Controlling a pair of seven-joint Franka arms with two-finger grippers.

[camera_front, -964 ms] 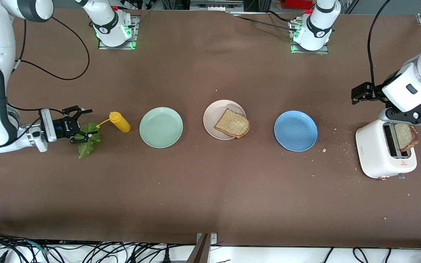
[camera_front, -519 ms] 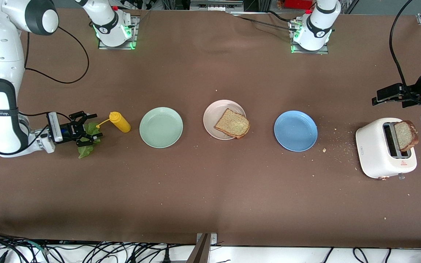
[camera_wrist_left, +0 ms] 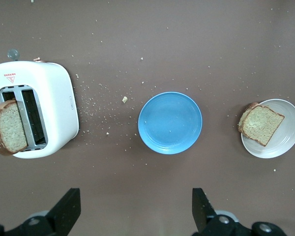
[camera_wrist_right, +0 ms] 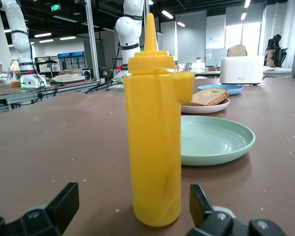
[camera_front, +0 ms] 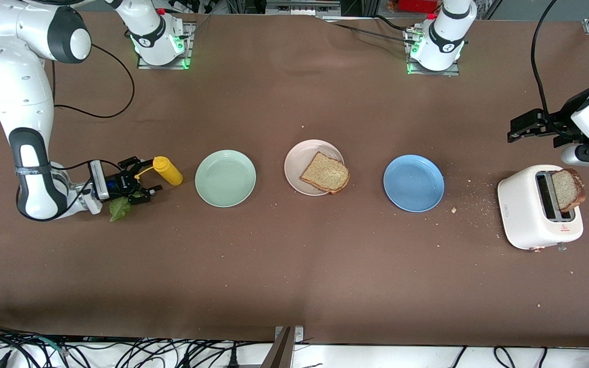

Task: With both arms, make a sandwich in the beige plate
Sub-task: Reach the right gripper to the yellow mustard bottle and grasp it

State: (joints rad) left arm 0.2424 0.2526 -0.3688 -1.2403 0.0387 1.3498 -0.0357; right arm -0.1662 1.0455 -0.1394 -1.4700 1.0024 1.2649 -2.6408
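Sandwich assembly, early stage. One toast slice [camera_front: 325, 173] lies on the beige plate [camera_front: 297, 166], centre of the front frame, overhanging its rim toward the blue plate [camera_front: 413, 183]; the mint-green plate [camera_front: 225, 178] sits bare on the worktop [camera_front: 294, 276]. A second toast slice [camera_front: 567, 190] stands in the slot of the white toaster [camera_front: 535, 207], at the frame's right. The lettuce leaf [camera_front: 118, 208] lies at the lower left of the frame, partly under my right gripper [camera_front: 143, 181], which sits low with its fingers spread and empty, pointed at the yellow squeeze bottle [camera_front: 166, 170] that fills my right wrist view. My left gripper [camera_wrist_left: 137, 211], released and grasping nothing, hangs above the worktop beside the toaster. Step in hand, as I judge it: fetching the fillings. Next, my right gripper must either close on the bottle or drop back onto the leaf; my left must descend over the upright slice.
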